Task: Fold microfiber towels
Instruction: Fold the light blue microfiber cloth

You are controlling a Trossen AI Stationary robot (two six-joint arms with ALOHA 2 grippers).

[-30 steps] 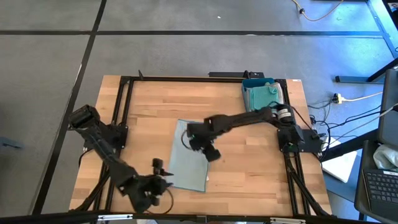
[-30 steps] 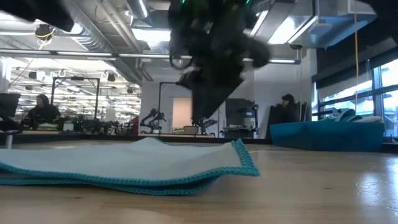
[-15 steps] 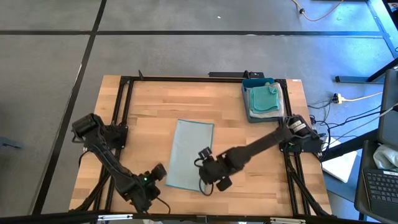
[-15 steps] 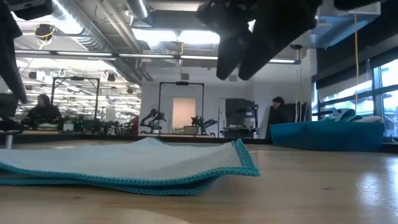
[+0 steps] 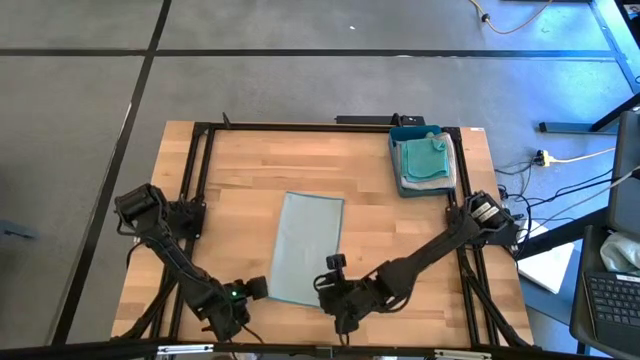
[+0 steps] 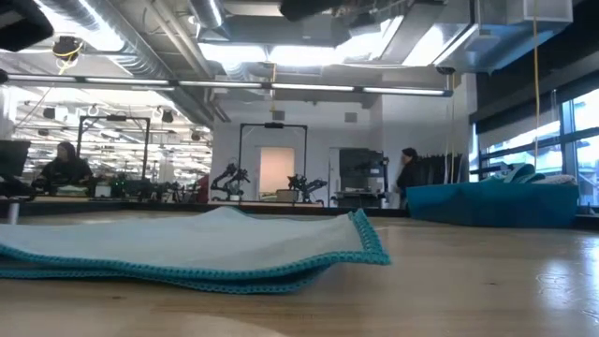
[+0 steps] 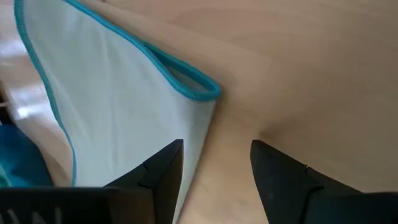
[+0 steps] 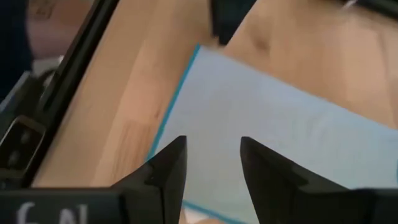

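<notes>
A pale blue microfiber towel (image 5: 308, 248) with a teal hem lies folded in half, flat on the middle of the wooden table, and it also shows at the lower left of the low view (image 6: 187, 248). My left gripper (image 5: 256, 289) is low at the towel's near left corner (image 7: 205, 92), open, its fingers (image 7: 163, 171) just short of that corner. My right gripper (image 5: 329, 287) hovers open above the towel's near right part (image 8: 280, 137), with nothing between its fingers. More folded towels (image 5: 425, 158) lie in the blue tray.
The blue tray (image 5: 402, 135) stands at the far right corner of the table and shows at the right of the low view (image 6: 491, 201). A black frame rail (image 5: 200, 200) borders the table. People sit in the room beyond.
My right gripper has swung from over the towel's middle toward the table's near edge, ending by the towel's near right corner. My left gripper has sunk and rolled at the towel's near left corner. The towel has not moved.
</notes>
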